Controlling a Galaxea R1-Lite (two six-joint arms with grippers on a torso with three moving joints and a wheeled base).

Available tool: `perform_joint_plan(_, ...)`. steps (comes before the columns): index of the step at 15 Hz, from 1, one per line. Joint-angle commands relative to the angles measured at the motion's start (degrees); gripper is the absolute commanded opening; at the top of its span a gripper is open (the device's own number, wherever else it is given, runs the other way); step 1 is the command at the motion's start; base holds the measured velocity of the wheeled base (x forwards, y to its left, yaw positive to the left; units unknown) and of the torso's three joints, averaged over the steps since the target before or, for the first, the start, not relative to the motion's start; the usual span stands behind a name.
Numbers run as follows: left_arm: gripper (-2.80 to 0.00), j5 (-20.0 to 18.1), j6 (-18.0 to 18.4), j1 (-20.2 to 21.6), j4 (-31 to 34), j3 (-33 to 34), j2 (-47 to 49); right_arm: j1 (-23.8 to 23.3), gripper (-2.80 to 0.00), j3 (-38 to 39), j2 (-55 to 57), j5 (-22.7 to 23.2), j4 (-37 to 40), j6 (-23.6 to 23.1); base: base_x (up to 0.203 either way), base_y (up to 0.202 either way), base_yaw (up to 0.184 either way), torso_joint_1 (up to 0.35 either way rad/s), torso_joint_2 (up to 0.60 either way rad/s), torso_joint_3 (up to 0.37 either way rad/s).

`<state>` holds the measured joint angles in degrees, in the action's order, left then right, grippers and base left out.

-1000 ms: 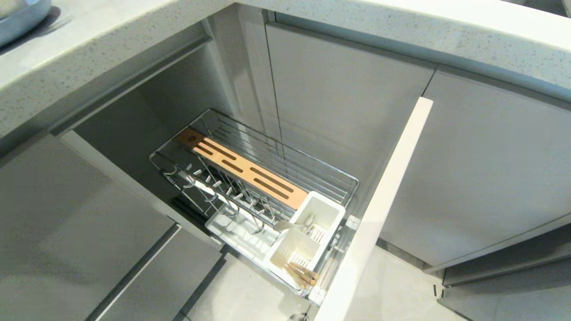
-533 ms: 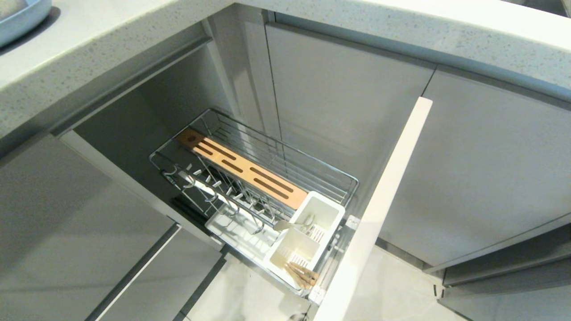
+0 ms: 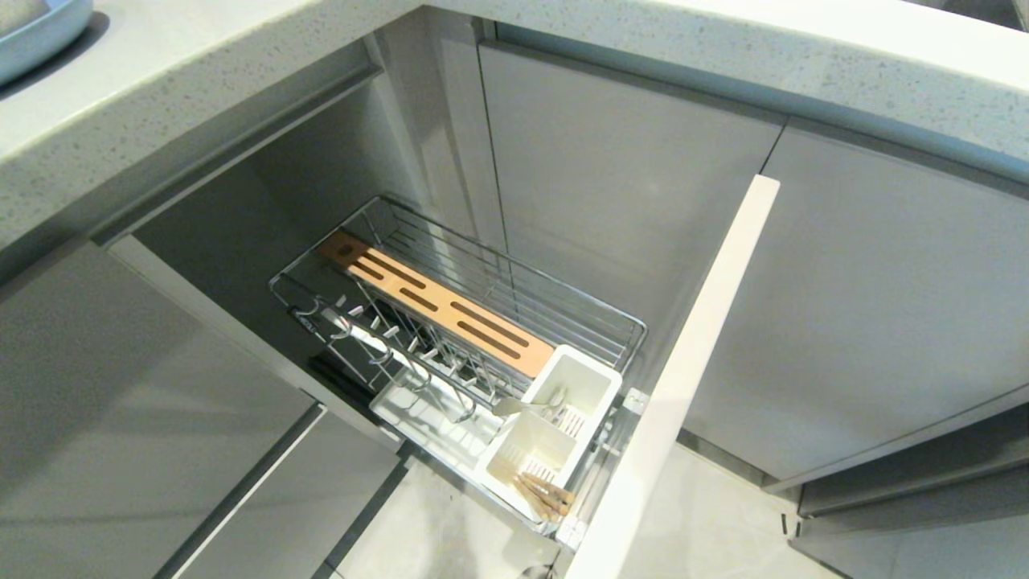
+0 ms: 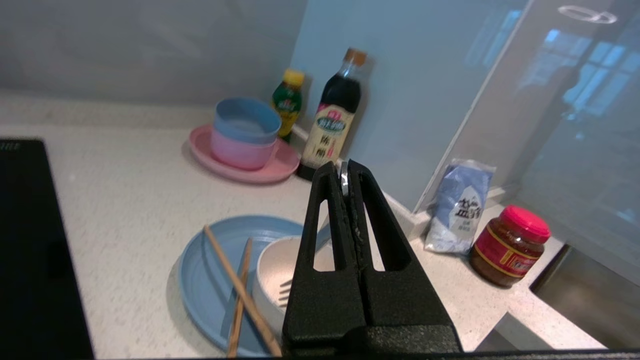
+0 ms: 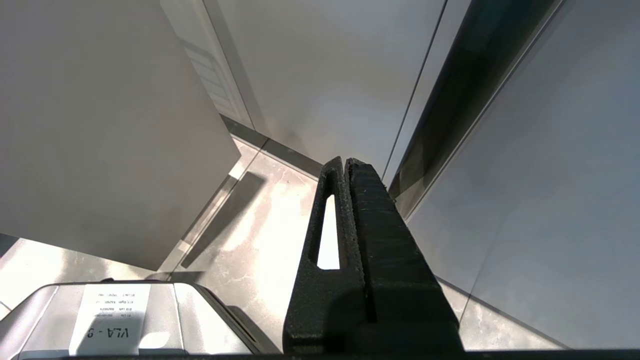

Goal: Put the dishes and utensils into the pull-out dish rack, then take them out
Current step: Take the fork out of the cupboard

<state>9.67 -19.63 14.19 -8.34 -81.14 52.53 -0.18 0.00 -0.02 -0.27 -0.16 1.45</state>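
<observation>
Pinching a silver utensil (image 4: 285, 292) above the bowl (image 4: 272, 265) and plate (image 4: 205, 270), the left gripper (image 4: 344, 170) was loading; pull-out dish rack (image 3: 563, 310) stayed unchanged, right gripper (image 5: 345, 162) closed.

Only a sliver of the pale blue round plate (image 3: 36, 32) shows in the head view, cut by the top left corner. In the left wrist view, the black left gripper (image 4: 345, 172) covers much of the small white round bowl (image 4: 277, 272), and whatever silver thing is pinched at its tips is too small to identify. The thin wooden chopsticks (image 4: 239, 295) run off the lower edge. Neither arm shows in the head view.
</observation>
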Motion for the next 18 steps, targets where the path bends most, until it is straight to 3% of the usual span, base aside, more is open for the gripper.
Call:
perform_joint_plan(1, -2.80, -1.6, 0.3, 0.1, -3.0, 2.9, -0.2, 0.0, -2.80, 0.1, -0.2, 0.0, 0.0, 0.0, 0.000, 0.000, 0.000, 0.000, 0.00, 0.000)
perform_joint_plan(14, -2.80, -2.9, 0.3, 0.0, -7.4, 3.5, 7.9, 0.0, -2.80, 0.1, -0.2, 0.0, 0.0, 0.0, 0.000, 0.000, 0.000, 0.000, 0.00, 0.000)
perform_joint_plan(18, -2.80, -2.9, 2.0, 0.0, -7.4, 4.1, 9.2, 0.0, -2.80, 0.1, -0.2, 0.0, 0.0, 0.0, 0.000, 0.000, 0.000, 0.000, 0.00, 0.000)
